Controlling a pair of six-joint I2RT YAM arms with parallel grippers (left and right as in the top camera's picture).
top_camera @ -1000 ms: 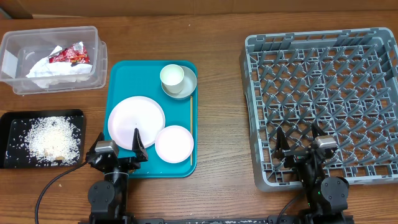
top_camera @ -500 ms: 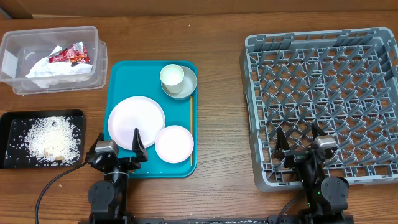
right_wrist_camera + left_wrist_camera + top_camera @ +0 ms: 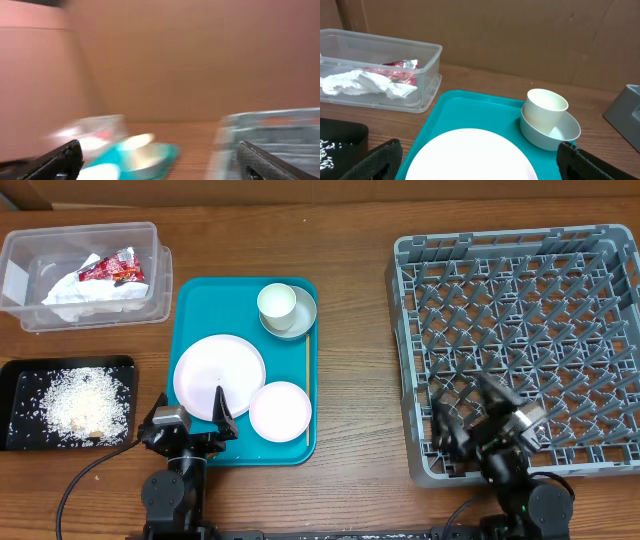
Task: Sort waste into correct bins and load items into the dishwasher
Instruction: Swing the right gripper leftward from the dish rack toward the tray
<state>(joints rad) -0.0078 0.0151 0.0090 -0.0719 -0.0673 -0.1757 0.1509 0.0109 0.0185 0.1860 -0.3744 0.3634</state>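
The left gripper (image 3: 190, 415) is hanging released at the near edge of the blue tray (image 3: 200, 310), with one finger reaching over the rim of the big plate (image 3: 219, 377). The small plate (image 3: 280, 410) is lying just beside that plate, a cup (image 3: 277, 303) is standing inside a bowl (image 3: 298, 320) at the far end, and a thin stick (image 3: 307, 375) is lying along the tray's right edge. The right gripper (image 3: 472, 412), also released, is sitting tilted over the near left corner of the dish rack (image 3: 398, 300); its wrist view is blurred.

Nothing is loaded yet, I judge. The plates are lying flat, so a pinch at the rim is likely to slip or shove one plate into the other. Lifting the bowl could tip the loose cup onto the desk (image 3: 355, 380). The right gripper could catch on the rack's pegs.
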